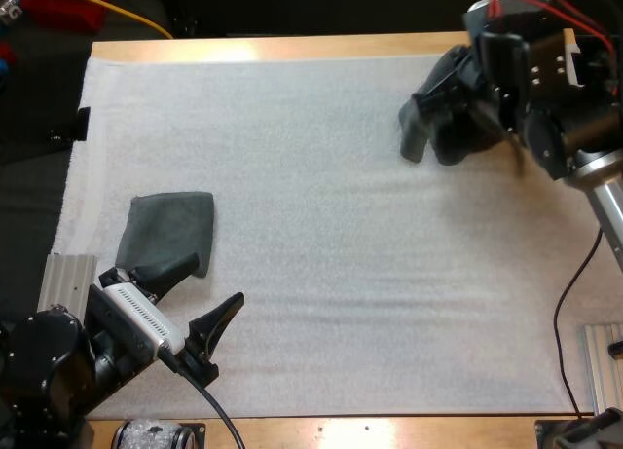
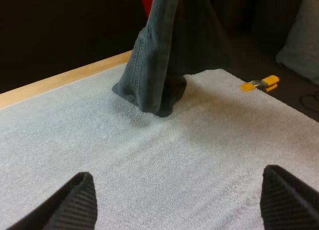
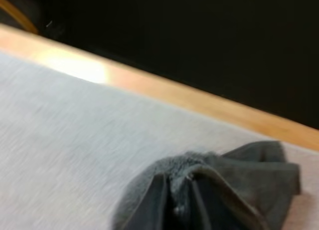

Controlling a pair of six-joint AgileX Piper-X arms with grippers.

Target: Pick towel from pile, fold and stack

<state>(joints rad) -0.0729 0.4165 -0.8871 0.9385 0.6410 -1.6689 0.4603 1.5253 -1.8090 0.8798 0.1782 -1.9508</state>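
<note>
1. In the high view the left end effector [image 1: 214, 280] has its two fingers spread apart and holds nothing. One finger lies over the near edge of the folded towel [image 1: 167, 230]. That towel lies flat on the white mat [image 1: 321, 264], just beyond the end effector.
2. The left wrist view adds what lies ahead: bare mat between its parted fingers [image 2: 75, 202]. Well in front of them is the hanging towel [image 2: 159, 55], a tall narrow drape whose lower end touches the mat close to the far edge.
3. In the high view the right end effector [image 1: 462, 87] sits at the top of that hanging towel. The arm covers much of the cloth, which bunches directly beneath it.
4. The right wrist view shows the cloth up close, gathered into tight folds right at the end effector, which is clamped on it.
5. The two end effectors are well apart, at opposite sides of the mat.
6. The wooden surface [image 1: 292, 48] shows as a narrow strip past the mat's far edge. The right wrist view shows that strip just beyond the gathered cloth.
7. A metal rail [image 1: 66, 279] lies just beside the left arm, at the mat's side edge. Beyond the surface's far edge the room is dark.
</note>
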